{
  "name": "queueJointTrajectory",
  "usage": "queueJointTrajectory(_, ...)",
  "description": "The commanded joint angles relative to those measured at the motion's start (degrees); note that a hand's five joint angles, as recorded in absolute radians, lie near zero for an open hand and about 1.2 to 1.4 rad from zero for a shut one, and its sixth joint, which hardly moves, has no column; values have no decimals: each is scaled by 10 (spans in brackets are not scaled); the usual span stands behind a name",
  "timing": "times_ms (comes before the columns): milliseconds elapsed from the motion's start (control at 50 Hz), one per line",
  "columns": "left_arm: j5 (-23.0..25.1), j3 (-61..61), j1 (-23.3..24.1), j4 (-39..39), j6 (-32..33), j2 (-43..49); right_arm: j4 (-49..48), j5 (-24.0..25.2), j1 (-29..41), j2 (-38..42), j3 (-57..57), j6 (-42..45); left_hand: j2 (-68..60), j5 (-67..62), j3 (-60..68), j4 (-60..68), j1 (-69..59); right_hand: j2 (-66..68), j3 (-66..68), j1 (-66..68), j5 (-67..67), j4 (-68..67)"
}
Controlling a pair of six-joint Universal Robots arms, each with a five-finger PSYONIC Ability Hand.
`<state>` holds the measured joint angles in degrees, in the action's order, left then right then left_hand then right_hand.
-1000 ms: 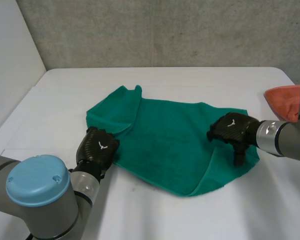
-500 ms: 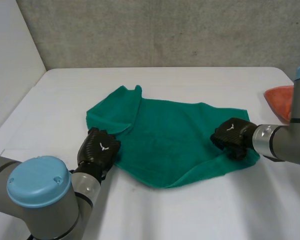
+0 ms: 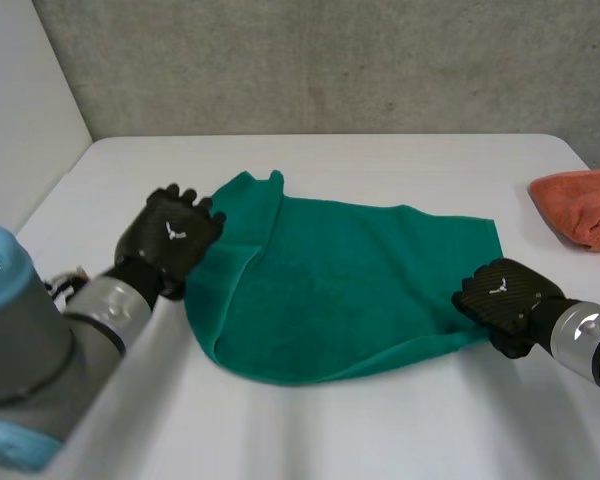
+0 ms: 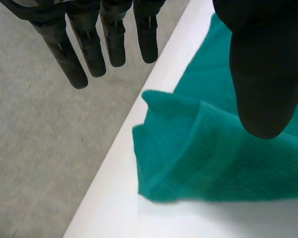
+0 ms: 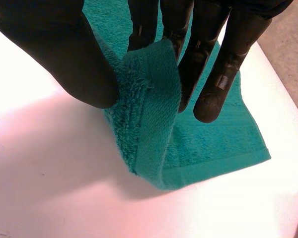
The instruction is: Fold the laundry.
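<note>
A green towel (image 3: 340, 280) lies spread on the white table (image 3: 380, 160), rumpled along its left side. My left hand (image 3: 170, 235) hovers over the towel's left edge with straight, spread fingers (image 4: 69, 49) and holds nothing; the towel's folded-over corner (image 4: 188, 144) lies below its thumb. My right hand (image 3: 505, 300) is at the towel's near right corner. In the right wrist view its fingers (image 5: 228, 54) and thumb pinch a raised fold of the towel's edge (image 5: 151, 104).
An orange cloth (image 3: 585, 205) lies bunched at the table's right edge. A grey wall stands behind the table. The table's back edge runs close by the towel's far left corner, with the grey wall beyond it.
My left hand let go of the near left edge, opened and moved up and back. My right hand closed on the towel's right corner and drew it toward the near right.
</note>
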<state>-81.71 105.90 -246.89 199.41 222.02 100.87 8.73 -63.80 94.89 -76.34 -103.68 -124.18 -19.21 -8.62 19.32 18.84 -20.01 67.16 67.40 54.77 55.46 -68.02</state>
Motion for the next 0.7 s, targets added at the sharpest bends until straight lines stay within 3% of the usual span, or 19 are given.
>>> queueJointTrajectory(20,194,-64,-83,-40,5,46,-1,9,3,3,-6,-4,-45,-50,43,48,-37,128,126,252,145,-120)
queueJointTrajectory(120,251,-133,-91,-46,36,118,-1,11,3,4,-7,-4,-45,-50,43,48,-37,128,126,252,145,-120)
queueJointTrajectory(240,253,-202,-87,-75,114,191,-2,12,-2,6,-7,-4,-38,-44,37,42,-30,128,126,252,145,-120)
queueJointTrajectory(420,258,-333,-73,-212,230,313,-2,12,-3,8,-8,-4,-26,-32,25,30,-18,128,126,252,145,-120)
queueJointTrajectory(600,257,-406,-69,-247,240,374,-3,12,-5,11,-9,-4,-28,-34,27,31,-20,128,126,252,145,-120)
queueJointTrajectory(700,249,-429,-68,-250,239,390,-3,12,-6,12,-9,-4,-135,-141,134,139,-127,128,126,252,145,-120)
